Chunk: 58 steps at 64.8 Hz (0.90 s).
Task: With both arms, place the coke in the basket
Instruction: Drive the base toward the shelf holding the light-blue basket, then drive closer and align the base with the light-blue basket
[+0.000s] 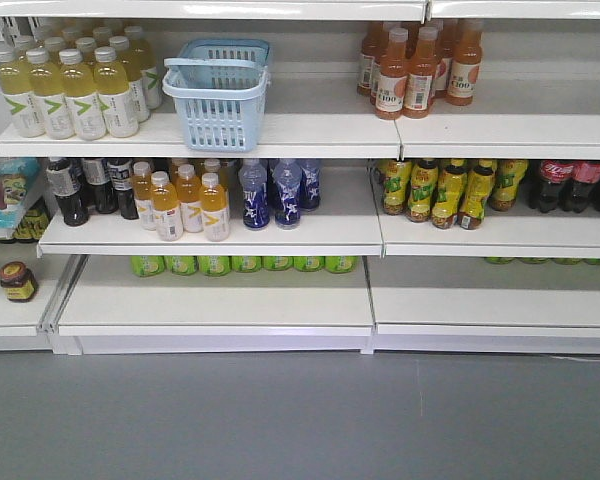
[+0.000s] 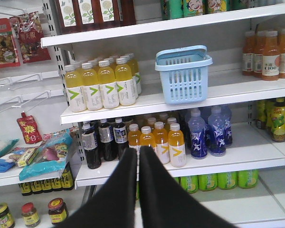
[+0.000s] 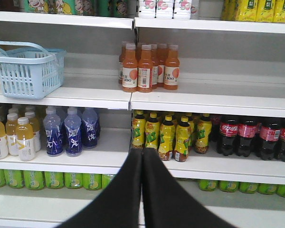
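Note:
The light blue basket (image 1: 216, 112) stands empty on the upper shelf, between the pale yellow drinks and the orange bottles. It also shows at upper right in the left wrist view as the basket (image 2: 184, 80) and at upper left in the right wrist view as the basket (image 3: 26, 75). The coke is at the right of the middle shelf. My left gripper (image 2: 138, 152) is shut and empty, pointing at the middle shelf well short of the shelving. My right gripper (image 3: 142, 153) is shut and empty too, aimed at the yellow-labelled bottles. Neither arm shows in the front view.
Dark plastic cola bottles with red labels (image 3: 249, 137) stand at the right of the middle shelf. Orange bottles (image 1: 420, 68) sit right of the basket, pale yellow drinks (image 1: 75, 88) left of it. Blue bottles (image 1: 278, 192) and green cans (image 1: 242, 264) lie below. Grey floor (image 1: 300, 420) fronts the shelves.

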Available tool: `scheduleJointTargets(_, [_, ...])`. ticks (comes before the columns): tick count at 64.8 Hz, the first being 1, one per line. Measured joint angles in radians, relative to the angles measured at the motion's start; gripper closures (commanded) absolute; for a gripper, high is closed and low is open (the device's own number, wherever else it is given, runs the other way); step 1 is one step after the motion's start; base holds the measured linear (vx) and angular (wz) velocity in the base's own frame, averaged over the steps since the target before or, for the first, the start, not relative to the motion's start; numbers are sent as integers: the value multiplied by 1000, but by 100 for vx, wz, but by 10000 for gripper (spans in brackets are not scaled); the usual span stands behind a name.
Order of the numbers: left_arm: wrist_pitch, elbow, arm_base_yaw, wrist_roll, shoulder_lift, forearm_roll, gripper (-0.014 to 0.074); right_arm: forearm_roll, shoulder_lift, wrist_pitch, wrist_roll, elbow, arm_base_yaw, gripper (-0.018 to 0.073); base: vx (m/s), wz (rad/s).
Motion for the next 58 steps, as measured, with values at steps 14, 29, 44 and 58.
scheduleJointTargets(14, [0,0,0,0,0,0,602,0,0,0,0,0,0,569,16,0])
scheduleJointTargets(29, [0,0,0,0,0,0,602,0,0,0,0,0,0,569,16,0])
scheduleJointTargets(44, [0,0,0,0,0,0,602,0,0,0,0,0,0,569,17,-1])
scheduleJointTargets(58, [0,0,0,0,0,0,602,0,0,0,0,0,0,569,16,-1])
